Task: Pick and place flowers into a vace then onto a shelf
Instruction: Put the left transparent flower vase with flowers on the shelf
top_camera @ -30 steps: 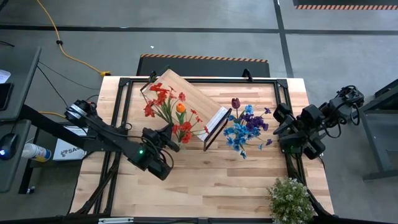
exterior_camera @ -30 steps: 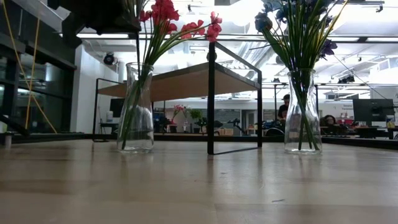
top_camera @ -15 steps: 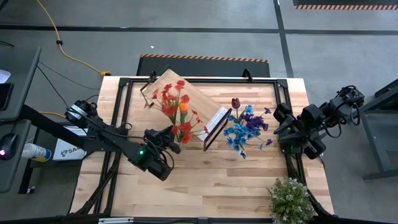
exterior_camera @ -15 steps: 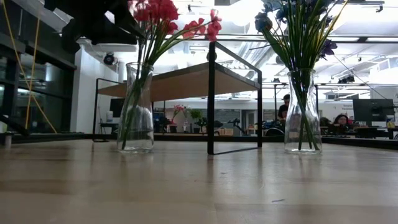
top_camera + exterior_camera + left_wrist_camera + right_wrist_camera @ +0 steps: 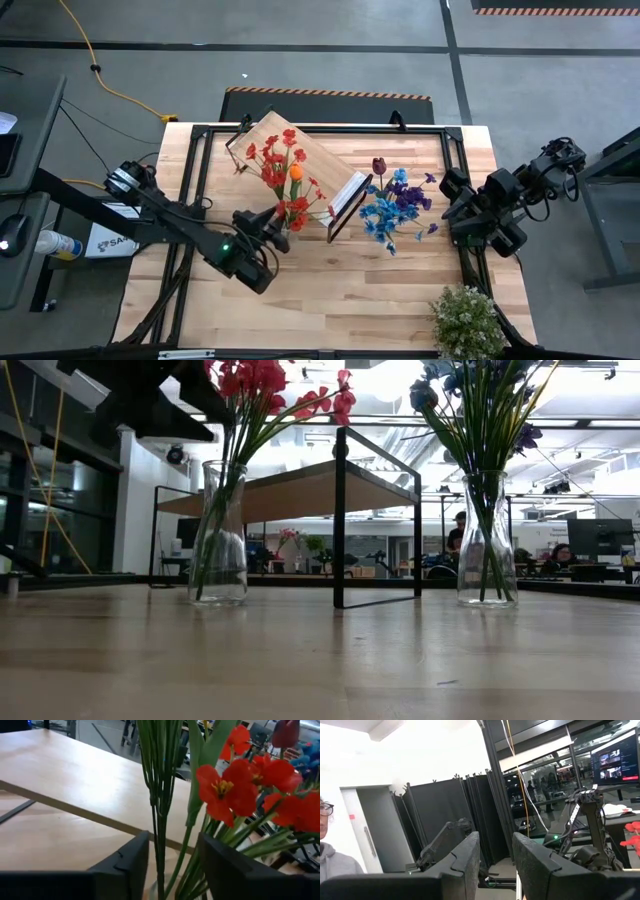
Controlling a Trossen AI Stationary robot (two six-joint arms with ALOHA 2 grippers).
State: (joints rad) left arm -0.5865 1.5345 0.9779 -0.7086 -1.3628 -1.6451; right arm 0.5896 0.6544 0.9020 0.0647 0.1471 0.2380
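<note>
Low view alone shows 2 glass vases point(image 5: 219, 535), left wrist view shows left gripper point(image 5: 172, 865) spread around red flowers' point(image 5: 240, 790) stems, right gripper point(image 5: 495, 865) parted, empty, raised at table's edge.

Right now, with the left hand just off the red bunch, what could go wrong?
1. The left hand stands open with the red flowers' stems between its fingers; pulling back off-line could snag them and tip the left vase.
2. The red sprays lean over the shelf; lifting the vase up there could catch the blooms on its black frame.
3. The right hand waits close to the blue and purple bunch.
</note>
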